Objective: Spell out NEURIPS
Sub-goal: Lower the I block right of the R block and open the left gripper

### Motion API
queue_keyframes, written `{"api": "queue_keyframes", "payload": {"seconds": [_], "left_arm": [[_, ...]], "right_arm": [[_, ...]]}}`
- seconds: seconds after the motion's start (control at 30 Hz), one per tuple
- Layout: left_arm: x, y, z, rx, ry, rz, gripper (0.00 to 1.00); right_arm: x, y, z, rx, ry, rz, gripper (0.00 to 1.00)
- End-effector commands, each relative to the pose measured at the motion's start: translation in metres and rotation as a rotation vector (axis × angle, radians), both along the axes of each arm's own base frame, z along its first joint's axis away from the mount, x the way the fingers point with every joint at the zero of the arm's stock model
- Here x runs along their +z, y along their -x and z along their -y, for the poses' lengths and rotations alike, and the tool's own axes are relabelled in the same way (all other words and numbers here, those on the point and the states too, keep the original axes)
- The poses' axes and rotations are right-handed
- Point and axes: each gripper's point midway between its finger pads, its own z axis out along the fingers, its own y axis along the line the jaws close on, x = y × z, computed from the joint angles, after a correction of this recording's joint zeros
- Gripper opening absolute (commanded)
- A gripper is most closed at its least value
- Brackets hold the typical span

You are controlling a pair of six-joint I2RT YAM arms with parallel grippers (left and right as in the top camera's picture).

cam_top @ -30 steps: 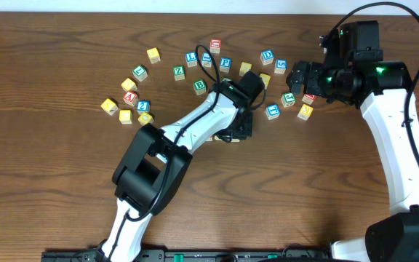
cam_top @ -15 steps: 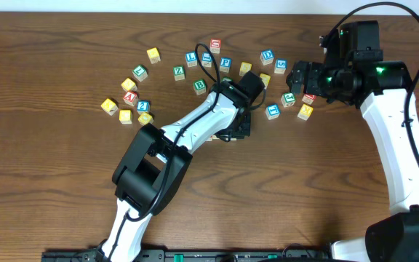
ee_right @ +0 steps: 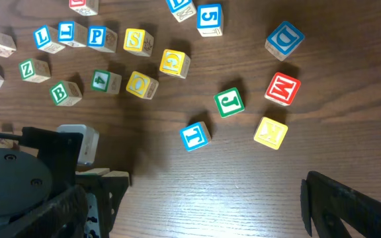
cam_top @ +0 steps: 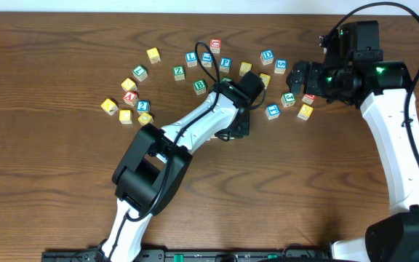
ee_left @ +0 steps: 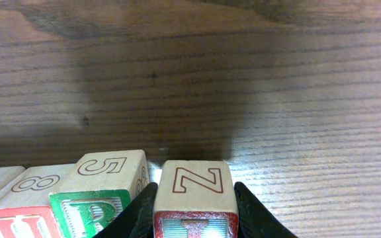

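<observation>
We list the left gripper (ee_left: 194,198) clamped on the red cube (ee_left: 195,226), which sits just beside the R cube (ee_left: 91,210). We list the right gripper (ee_right: 215,185) as wide, empty and well apart from the R cube.

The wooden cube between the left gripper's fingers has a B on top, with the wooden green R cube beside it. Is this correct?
Not quite: the left wrist view shows an N on top of the red-framed wooden cube between the fingers of the left gripper; the green R cube is beside it.
</observation>
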Motion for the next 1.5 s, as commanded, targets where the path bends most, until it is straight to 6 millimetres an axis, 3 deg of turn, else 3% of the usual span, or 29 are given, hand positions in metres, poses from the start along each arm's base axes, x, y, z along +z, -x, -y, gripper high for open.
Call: {"api": "queue_keyframes", "payload": {"seconds": [0.0, 0.3, 0.33, 0.47, 0.77, 1.03, 1.17, 1.47], "left_arm": [[-0.005, 0.000, -0.006, 0.004, -0.033, 0.004, 0.33], [-0.005, -0.002, -0.005, 0.004, -0.027, 0.010, 0.34], [-0.005, -0.002, -0.005, 0.004, -0.027, 0.010, 0.41], [-0.005, -0.002, -0.005, 0.004, -0.028, 0.010, 0.45], [-0.003, -0.005, -0.003, -0.009, -0.019, 0.024, 0.44], [0.011, -0.011, -0.002, -0.032, -0.005, 0.049, 0.32], [0.020, -0.013, -0.005, -0.029, -0.012, 0.072, 0.32], [0.020, -0.009, -0.008, -0.020, -0.025, 0.057, 0.34]], "right_arm": [[0.006, -0.003, -0.002, -0.003, -0.004, 0.015, 0.99], [0.006, -0.003, -0.002, -0.003, -0.004, 0.015, 0.99], [0.006, -0.003, -0.002, -0.003, -0.004, 0.015, 0.99], [0.006, -0.003, -0.002, -0.003, -0.004, 0.015, 0.99], [0.006, -0.003, -0.002, -0.003, -0.004, 0.015, 0.99], [0.006, -0.003, -0.002, -0.003, -0.004, 0.015, 0.99], [0.006, -0.003, -0.002, -0.003, -0.004, 0.015, 0.99], [0.006, -0.003, -0.002, -0.003, -0.004, 0.015, 0.99]]}}
